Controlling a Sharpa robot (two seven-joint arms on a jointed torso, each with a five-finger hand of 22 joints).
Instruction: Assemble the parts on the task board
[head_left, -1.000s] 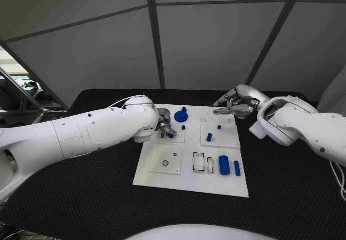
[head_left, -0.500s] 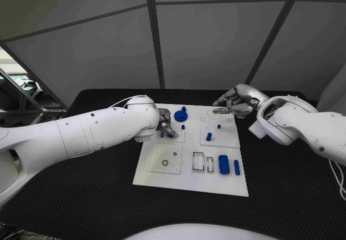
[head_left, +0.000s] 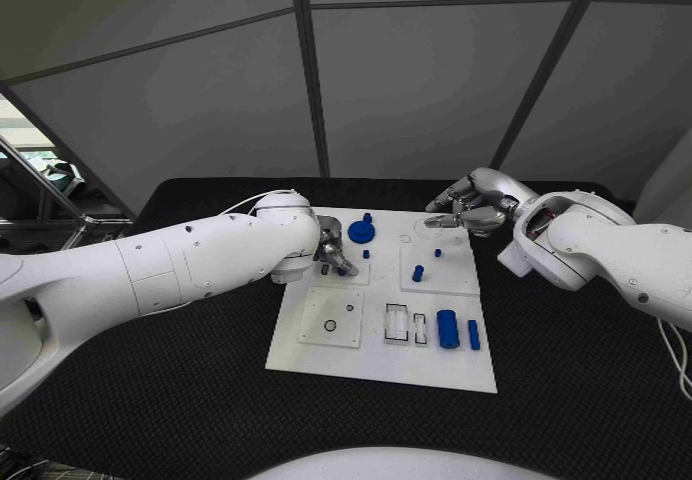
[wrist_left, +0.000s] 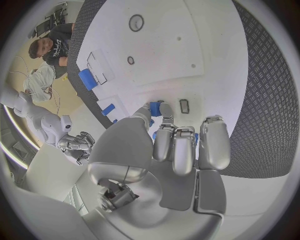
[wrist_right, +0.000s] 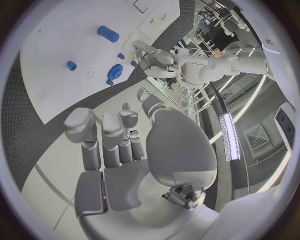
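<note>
Left hand (head_left: 330, 254) w/ small blue part (wrist_left: 155, 107), task board (head_left: 378, 368), near gear (head_left: 361, 232).

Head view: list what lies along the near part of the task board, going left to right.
Square plate with a small ring → rectangular slots → thick blue cylinder → thin blue bar, all on the task board.

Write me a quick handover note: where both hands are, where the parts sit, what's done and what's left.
Left hand pinches a small blue part down at the task board's left-middle section.
Right hand hovers, fingers curled, holding nothing, over the board's far right corner.
Blue gear and two small pegs stand at the far end.
Two blue cylinders lie loose near the right edge, still to place.
</note>
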